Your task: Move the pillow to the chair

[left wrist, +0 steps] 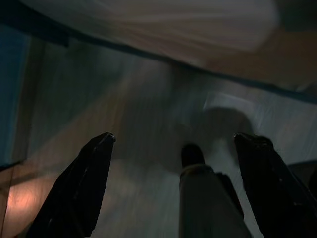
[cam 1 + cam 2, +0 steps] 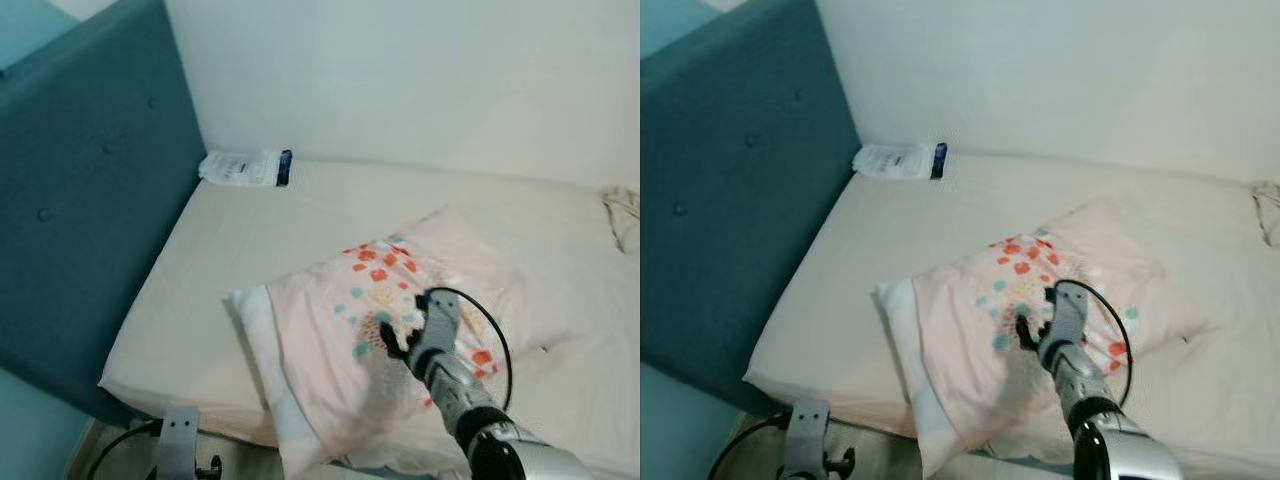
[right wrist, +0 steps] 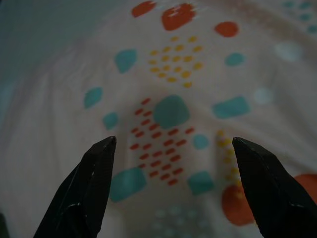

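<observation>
**Right wrist view: fingers spread over pillow, no grasp yet**

Right wrist view is showing my right gripper [image 3: 173, 186] with its two black fingers [image 3: 89, 193] spread wide, nothing between them. Directly ahead of the fingertips is lying the pillow [image 2: 390, 330], its patterned fabric of teal and red spots spanning the gap from one finger to the other. I am hovering close over its printed middle; contact I cannot confirm.

Pillow is resting on the bed [image 2: 250, 230], near the front edge, beneath my fingers. My left gripper [image 1: 183, 148] is hanging idle, fingers apart, over the dim floor.

Progress, as I am judging it: nothing lifted. Grasp, carry and placing on the chair are all remaining.
</observation>
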